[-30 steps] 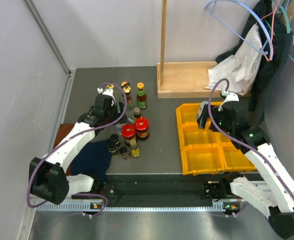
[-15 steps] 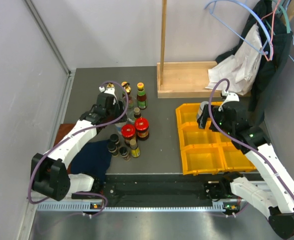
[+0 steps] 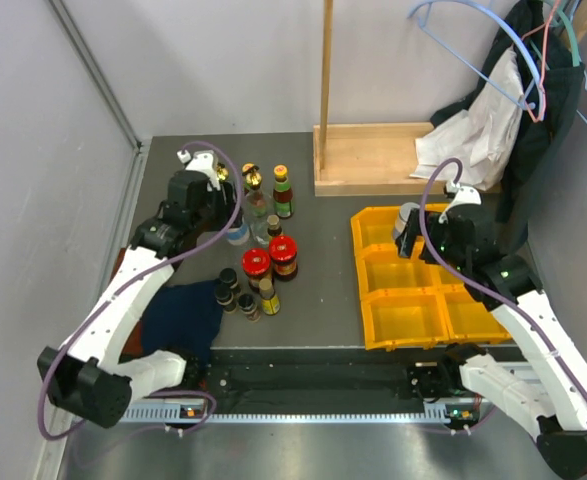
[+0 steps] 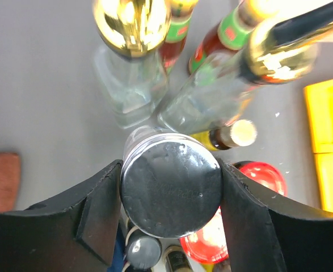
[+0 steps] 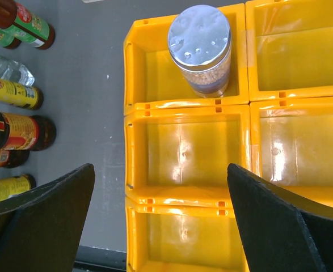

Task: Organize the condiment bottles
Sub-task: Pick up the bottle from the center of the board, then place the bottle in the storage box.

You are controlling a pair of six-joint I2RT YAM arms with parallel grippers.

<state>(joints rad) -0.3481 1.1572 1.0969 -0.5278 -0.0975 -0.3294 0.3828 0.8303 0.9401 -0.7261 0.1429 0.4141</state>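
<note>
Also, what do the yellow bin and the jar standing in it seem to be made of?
The yellow bin looks like glossy moulded plastic: light glares off its smooth walls. The jar seems clear glass or plastic, since pale contents show through its wall. Its lid looks like silvery metal or foil, slightly dimpled.

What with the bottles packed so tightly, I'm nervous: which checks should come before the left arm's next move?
1. Grip: left gripper shut on silver-lidded jar: ok.
2. Held jar clear of the gold-stoppered bottle beside it: cannot tell.
3. Other arm: right gripper open and empty: ok.
4. Space: yellow bin shows empty compartments: ok.
5. Already placed: second jar upright in its compartment: ok.
</note>
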